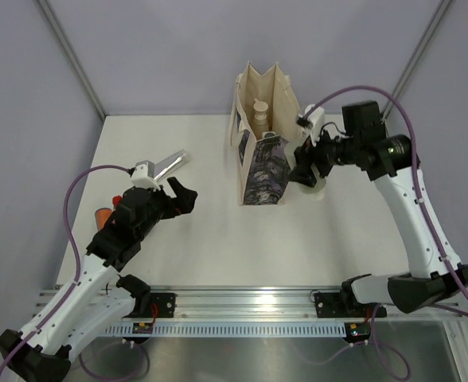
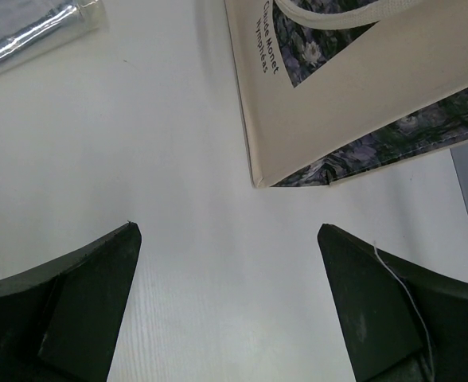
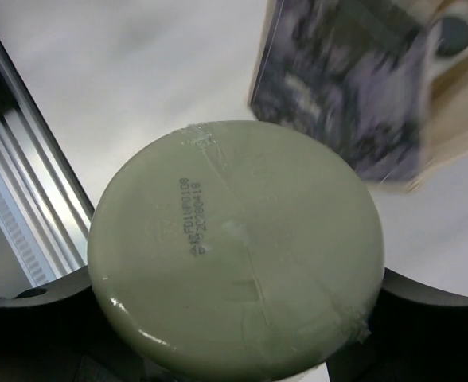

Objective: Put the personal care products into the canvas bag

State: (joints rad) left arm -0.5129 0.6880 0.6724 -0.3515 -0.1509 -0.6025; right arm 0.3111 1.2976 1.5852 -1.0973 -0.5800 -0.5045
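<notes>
**One cylinder beside the bag**

Left fingers (image 2: 75,302) hang spread and empty near the silver tube (image 1: 169,165) on the tabletop (image 1: 210,239). Right fingers (image 3: 429,326) clamp a pale-green cylinder (image 3: 234,247) just right of the upright canvas bag (image 1: 262,159). Lifted too low, it could snag the rim and topple it.

Robotics lab cell, bare grey walls (image 1: 170,48), white table (image 1: 210,239), aluminium mounting rail (image 1: 250,296) along its near edge
</notes>
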